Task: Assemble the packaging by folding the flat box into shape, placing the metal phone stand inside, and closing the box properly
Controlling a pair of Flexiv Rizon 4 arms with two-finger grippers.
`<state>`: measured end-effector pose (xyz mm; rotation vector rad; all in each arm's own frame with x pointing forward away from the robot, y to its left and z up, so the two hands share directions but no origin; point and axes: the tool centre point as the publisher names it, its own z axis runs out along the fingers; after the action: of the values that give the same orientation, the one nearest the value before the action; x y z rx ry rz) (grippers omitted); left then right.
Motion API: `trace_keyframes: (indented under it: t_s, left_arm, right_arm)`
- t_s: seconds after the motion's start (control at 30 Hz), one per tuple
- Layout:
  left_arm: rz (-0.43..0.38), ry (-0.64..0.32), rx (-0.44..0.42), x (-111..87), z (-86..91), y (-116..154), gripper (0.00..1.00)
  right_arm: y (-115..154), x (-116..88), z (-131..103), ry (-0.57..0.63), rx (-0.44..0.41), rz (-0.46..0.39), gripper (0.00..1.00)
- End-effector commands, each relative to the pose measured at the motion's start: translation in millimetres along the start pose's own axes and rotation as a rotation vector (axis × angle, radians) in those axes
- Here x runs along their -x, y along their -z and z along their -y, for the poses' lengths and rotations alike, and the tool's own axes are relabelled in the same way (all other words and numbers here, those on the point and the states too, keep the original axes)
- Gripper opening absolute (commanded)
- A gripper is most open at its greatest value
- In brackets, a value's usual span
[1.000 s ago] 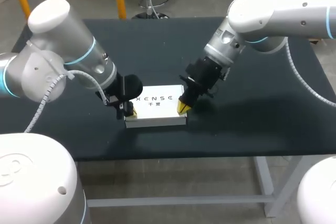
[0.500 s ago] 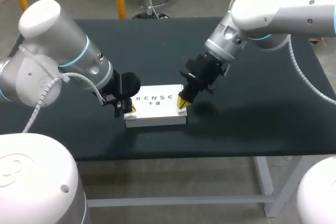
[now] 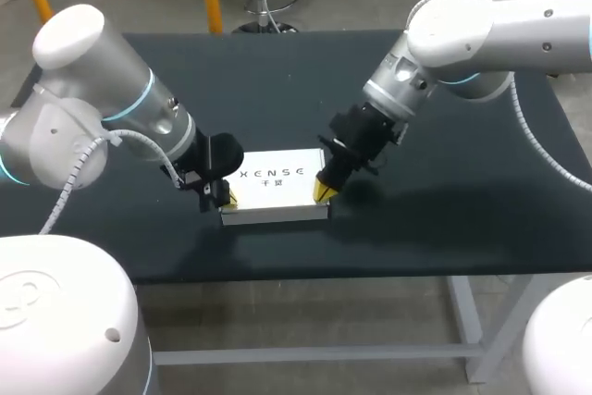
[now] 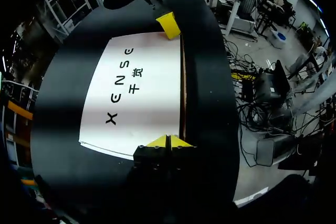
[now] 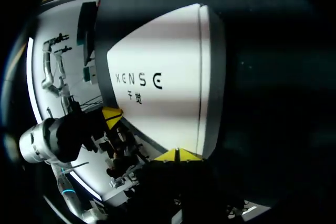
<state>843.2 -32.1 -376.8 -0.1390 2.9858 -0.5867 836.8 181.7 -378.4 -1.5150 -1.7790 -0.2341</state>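
Observation:
A closed white box (image 3: 273,193) with dark lettering lies flat on the black table, near its front edge. My left gripper (image 3: 229,197) is shut, its yellow tips resting on the box's left end (image 4: 139,95); in the left wrist view the tips (image 4: 168,141) meet at the lid's edge. My right gripper (image 3: 322,191) is shut too, its tips on the box's right end. In the right wrist view those tips (image 5: 178,154) touch the lid (image 5: 163,87) by its corner. Each wrist view shows the other arm's yellow tip at the far end. No phone stand is visible.
The black table (image 3: 444,182) stretches wide to the right of the box and behind it. Its front edge runs just below the box. Nothing else lies on the tabletop.
The left arm's elbow swung a little to the left while its gripper stayed at the box's end. The right arm shifted slightly. The box kept its place.

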Motion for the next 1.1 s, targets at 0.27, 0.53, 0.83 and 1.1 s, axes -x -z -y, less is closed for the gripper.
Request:
trace_keyframes:
  t_s: [0.27,0.53,0.83,1.1]
  left_arm:
    - [0.04,-0.013,-0.004,-4.8,9.9,16.8,0.0]
    - [0.045,0.096,0.027,-20.1,33.2,42.0,1.0]
    - [0.029,0.288,0.083,-45.6,53.8,57.6,1.0]
    - [0.013,0.356,0.121,-57.8,55.4,60.6,1.0]
  right_arm:
    - [13.8,-11.4,5.1,0.069,0.021,-0.006,0.0]
    - [45.4,-18.4,23.4,0.214,0.152,-0.011,0.47]
    - [84.2,-9.5,33.8,0.406,0.277,0.02,1.0]
    - [114.8,10.5,32.5,0.586,0.306,0.088,1.0]
